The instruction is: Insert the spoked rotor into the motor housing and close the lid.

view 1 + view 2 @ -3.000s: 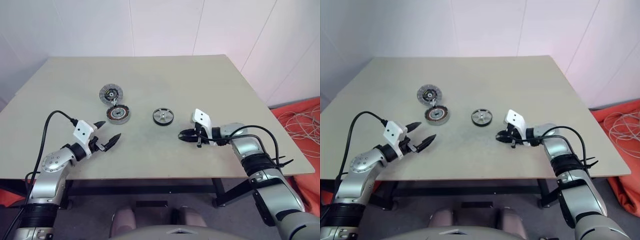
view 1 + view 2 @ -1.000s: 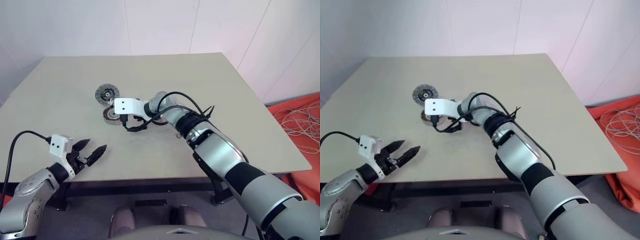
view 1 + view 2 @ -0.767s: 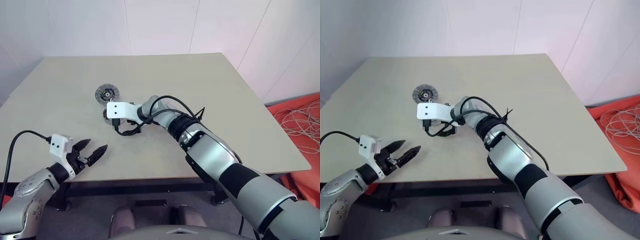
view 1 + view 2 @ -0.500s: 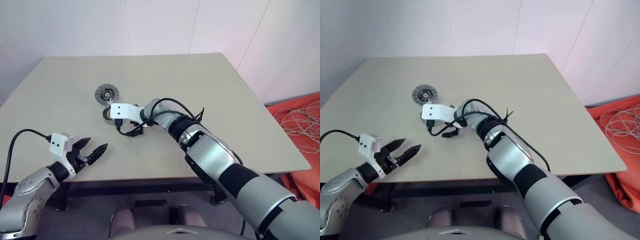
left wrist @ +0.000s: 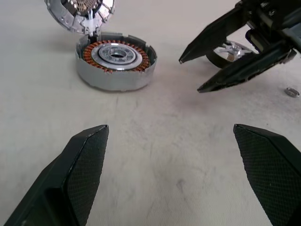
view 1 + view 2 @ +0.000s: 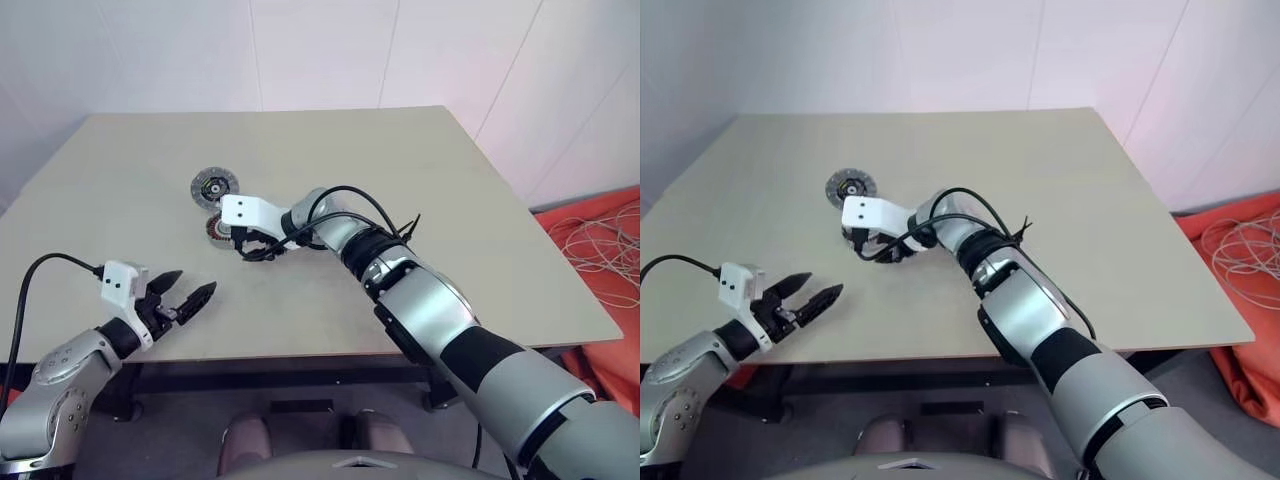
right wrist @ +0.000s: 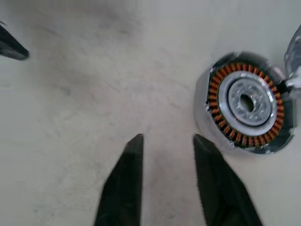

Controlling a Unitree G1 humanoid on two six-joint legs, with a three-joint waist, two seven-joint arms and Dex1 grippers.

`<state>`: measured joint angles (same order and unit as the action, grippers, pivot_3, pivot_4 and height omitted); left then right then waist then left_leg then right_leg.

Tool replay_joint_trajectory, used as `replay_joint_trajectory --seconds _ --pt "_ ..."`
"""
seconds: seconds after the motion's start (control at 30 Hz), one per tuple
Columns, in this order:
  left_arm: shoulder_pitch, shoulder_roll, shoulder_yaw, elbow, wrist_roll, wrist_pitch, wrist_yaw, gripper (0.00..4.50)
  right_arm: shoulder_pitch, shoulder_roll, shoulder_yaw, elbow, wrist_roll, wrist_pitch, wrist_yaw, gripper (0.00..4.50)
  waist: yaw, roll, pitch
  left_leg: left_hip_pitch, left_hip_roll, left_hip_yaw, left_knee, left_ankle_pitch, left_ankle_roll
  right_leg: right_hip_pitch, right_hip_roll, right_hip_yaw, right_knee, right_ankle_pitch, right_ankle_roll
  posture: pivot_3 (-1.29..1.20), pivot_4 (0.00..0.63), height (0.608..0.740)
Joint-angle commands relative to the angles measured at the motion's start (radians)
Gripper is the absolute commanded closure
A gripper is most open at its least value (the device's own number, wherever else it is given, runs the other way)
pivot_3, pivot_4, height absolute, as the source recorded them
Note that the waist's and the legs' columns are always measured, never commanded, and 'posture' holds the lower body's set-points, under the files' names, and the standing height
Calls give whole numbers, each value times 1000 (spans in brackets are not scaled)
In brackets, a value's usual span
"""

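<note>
The motor housing sits open on the table, its copper windings ringing a silver centre. The grey ribbed lid lies just behind it, touching its rim. My right gripper hovers low beside the housing, reaching across from the right. Its fingers stand a narrow gap apart with only bare table between them. The spoked rotor rests on the table behind those fingers, partly hidden by them. My left gripper is open near the table's front left edge, pointing toward the housing.
A tiny ring lies on the table near the rotor. The beige table ends close in front of my left gripper. An orange cloth with white cables lies on the floor to the right.
The right gripper's fingers have drawn much closer together and the hand has rolled a little beside the housing. Three seconds ago that arm was at the right of the table. The left arm holds still.
</note>
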<state>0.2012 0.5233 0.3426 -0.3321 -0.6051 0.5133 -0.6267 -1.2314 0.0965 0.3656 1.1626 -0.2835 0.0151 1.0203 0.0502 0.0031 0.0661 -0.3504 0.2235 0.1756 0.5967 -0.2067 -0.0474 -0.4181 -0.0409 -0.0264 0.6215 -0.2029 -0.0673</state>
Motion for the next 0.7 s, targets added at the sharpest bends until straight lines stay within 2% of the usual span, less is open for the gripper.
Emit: replay_joint_trajectory --seconds 0.03,0.07,0.1,0.4,0.63,0.7 --pt "-29 16 -5 -1 14 -8 2 0 35 -45 -24 -116 40 29 55 3795 -1 -2 -1 0 0 0 0 0 0 0 0 0 0 0 0 0 0 740" --pt "-42 17 -13 9 22 -9 4 0 63 -69 -32 -172 55 53 74 4252 1 -3 -2 0 0 0 0 0 0 0 0 0 0 0 0 0 0 740" --pt "-51 17 -19 16 29 -9 6 0 85 -87 -38 -219 66 74 87 4472 5 -3 -2 0 0 0 0 0 0 0 0 0 0 0 0 0 0 740" --pt "-131 23 -53 75 66 -10 7 0 296 -256 -71 -684 187 328 200 4472 17 -4 -2 1 -1 0 1 1 -1 0 2 0 1 0 0 0 0 740" --pt "-170 24 -67 103 86 -11 5 0 411 -385 -163 -884 319 436 199 4472 27 -5 -2 2 -2 0 1 1 -1 2 1 0 1 -1 1 0 0 740" --pt "-177 24 -71 111 90 -13 2 0 437 -418 -194 -925 360 461 197 4099 28 -5 -2 2 -2 0 1 1 -1 3 1 0 1 -2 3 0 0 740"
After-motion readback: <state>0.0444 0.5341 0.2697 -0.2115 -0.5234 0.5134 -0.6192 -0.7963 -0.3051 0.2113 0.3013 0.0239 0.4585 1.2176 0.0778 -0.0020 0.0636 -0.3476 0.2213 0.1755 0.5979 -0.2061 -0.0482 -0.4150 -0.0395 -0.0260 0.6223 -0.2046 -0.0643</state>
